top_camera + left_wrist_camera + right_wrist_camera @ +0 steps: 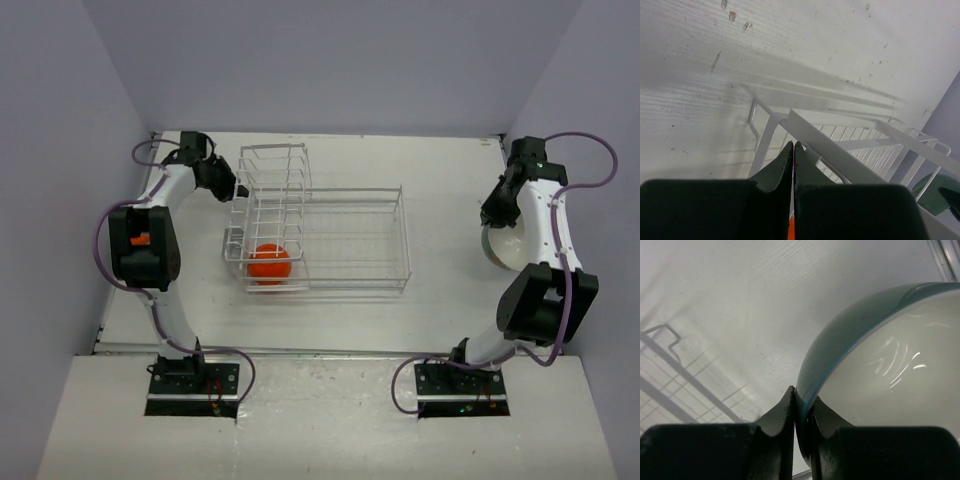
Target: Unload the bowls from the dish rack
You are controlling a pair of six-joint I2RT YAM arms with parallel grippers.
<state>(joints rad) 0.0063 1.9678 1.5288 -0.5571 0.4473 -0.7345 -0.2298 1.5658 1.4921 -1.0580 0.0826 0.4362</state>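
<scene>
- Rack (352, 189): stands at mid-table (440, 160), long axis left to right. The taller row of upright slots (275, 185) is at its left end.
- Orange bowl (269, 262): lies inside the rack at the left end, against the near wall, at the foot of the slots. It is the only bowl seen in the rack.
- Teal bowl (500, 250): teal outside, cream inside. It is at the right side of the table, well apart from the rack, tilted so the inside faces the top camera. Contact with the table cannot be told.
- Right gripper (799, 400): closed on the rim of the teal bowl (880, 380), one finger on the outer wall and one on the inner. In the top view this gripper (493, 218) sits at the bowl's far edge.
- Left gripper (793, 146): closed, fingertips pressed together. It points at the rack's far-left corner (805, 127), just beside the top rail. Contact with the wire cannot be told. In the top view it (238, 190) is just left of the slots.
</scene>
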